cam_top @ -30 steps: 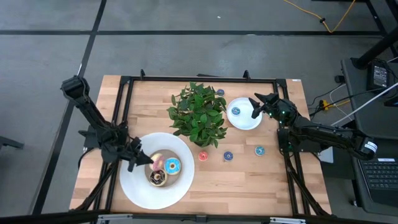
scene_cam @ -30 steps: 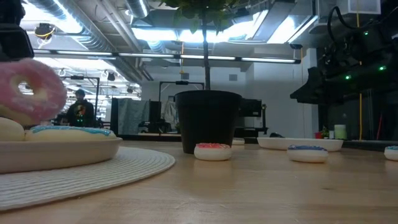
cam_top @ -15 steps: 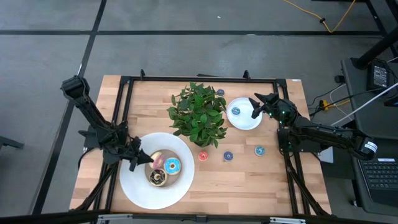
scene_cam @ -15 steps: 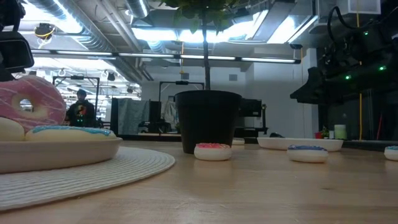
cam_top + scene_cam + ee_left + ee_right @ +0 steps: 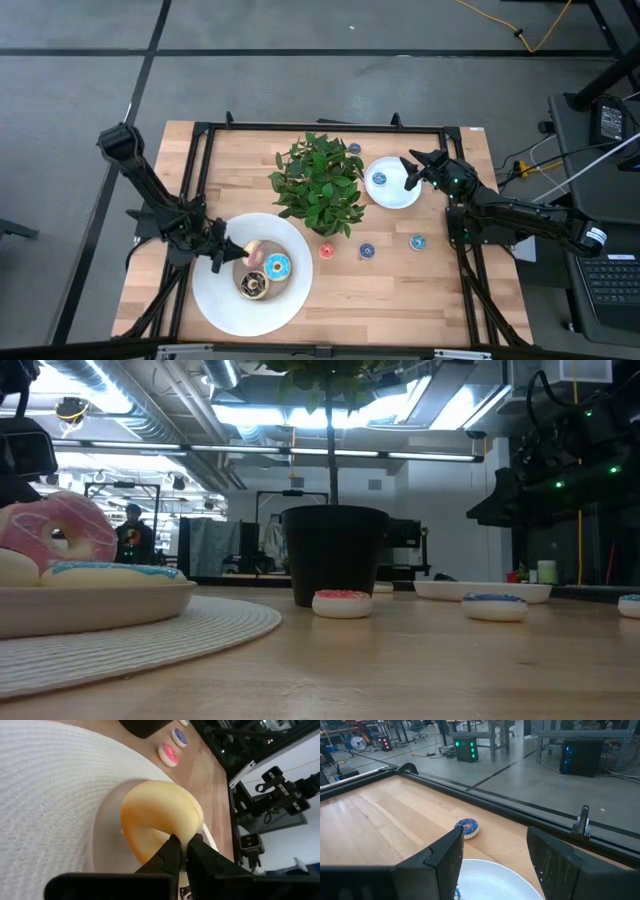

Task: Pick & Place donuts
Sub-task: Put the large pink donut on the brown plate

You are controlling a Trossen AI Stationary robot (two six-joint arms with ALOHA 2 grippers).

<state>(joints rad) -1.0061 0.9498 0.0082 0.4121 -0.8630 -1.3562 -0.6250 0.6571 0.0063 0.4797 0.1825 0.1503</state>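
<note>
High view. Landmark: potted plant point(image 5: 320, 184) at table centre. Large white plate point(image 5: 215, 300) in front of and to the left of the plant, holding three larger donuts: pink-frosted donut point(image 5: 254, 256), light-blue-frosted donut point(image 5: 277, 266), chocolate donut point(image 5: 251, 286). Left gripper point(image 5: 226, 254) sits over that plate's left part, fingers pressed together on the pink-frosted donut. Small white plate point(image 5: 396, 197) just right of the plant, holding one tiny blue donut point(image 5: 379, 179). Right gripper point(image 5: 411, 176) hovers over this plate's right edge. Loose tiny donuts on the table: red donut point(image 5: 326, 250), dark-blue donut point(image 5: 367, 251) and teal donut point(image 5: 417, 241) in a row in front of the plant, plus one blue-sprinkled donut point(image 5: 354, 149) behind it. Five tiny donuts in all.

Low view. The pink-frosted donut point(image 5: 58, 532) leans tilted on the large plate's point(image 5: 120, 600) contents; a second ago it stood higher and more upright. The light-blue-frosted donut point(image 5: 105, 570) lies flat beneath. Plant pot point(image 5: 334, 556) is behind the red donut point(image 5: 342, 603).

Left wrist view. Fingers point(image 5: 172, 855) pinch the ring wall of the donut's pale underside point(image 5: 157, 817).

Right wrist view. Fingers point(image 5: 447, 857) spread wide, holding nothing, above the small plate point(image 5: 495, 882); the blue-sprinkled donut point(image 5: 467, 827) lies beyond.
</note>
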